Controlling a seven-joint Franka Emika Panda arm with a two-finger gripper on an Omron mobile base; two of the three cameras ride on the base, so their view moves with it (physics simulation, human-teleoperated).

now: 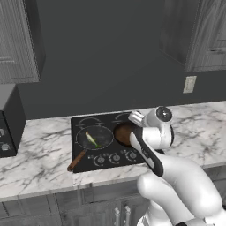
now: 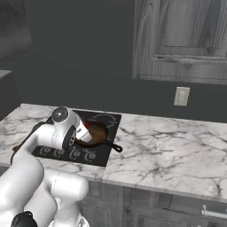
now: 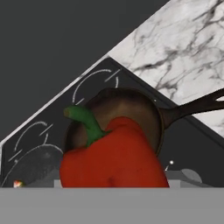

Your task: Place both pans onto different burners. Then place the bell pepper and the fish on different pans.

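A red bell pepper [image 3: 114, 157] with a green stem fills the lower hand view, held in my gripper [image 2: 87, 131], whose fingertips it hides. It hangs just above the brown pan [image 3: 127, 109], which sits on the front right burner with its dark handle [image 3: 197, 107] pointing right. The black pan [image 1: 95, 137] with the wooden handle rests on the front left burner, and the fish [image 1: 92, 140] lies inside it. Behind the pans, the rear burners [image 3: 94, 81] show as bare pale rings on the black cooktop [image 1: 84, 123]. My arm covers part of the brown pan [image 1: 122, 132] in the left base view.
A row of knobs [image 1: 115, 157] runs along the cooktop's front edge. Marble counter [image 2: 168, 146] stretches to both sides. A dark appliance [image 1: 6, 128] stands at the far left, a wall outlet [image 1: 189, 84] is at the back right, and cabinets hang overhead.
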